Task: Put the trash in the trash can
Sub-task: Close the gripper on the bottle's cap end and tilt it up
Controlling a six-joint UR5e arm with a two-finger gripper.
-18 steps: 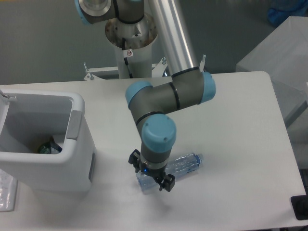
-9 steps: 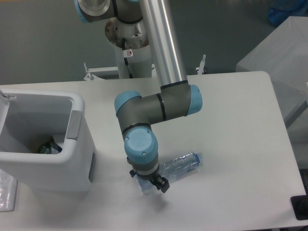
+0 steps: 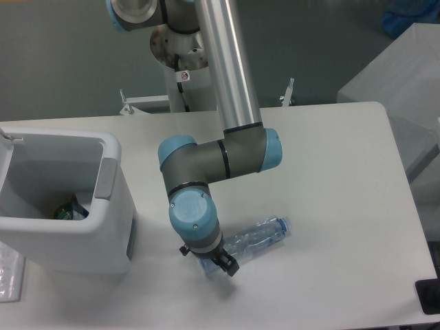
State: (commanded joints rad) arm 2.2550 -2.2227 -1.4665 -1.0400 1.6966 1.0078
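- Two pieces of trash are to be accounted for: the crumpled wrapper, with its green bit, is seen inside the trash can, well off to the left of the claw as the camera shows it.
- Lying on the tabletop, the crushed bottle has its base end right under the claw, while its bluish cap points away to the right.
- The claw is open, not clenched on the bottle.
- Picking up the bottle is judged to be the step in hand, with the claw lowered at the base end.
- A firm grip on the crushed, slippery plastic is called for next, followed by a lift clear of the tabletop and a carry leftward over the thick rim of the trash can.
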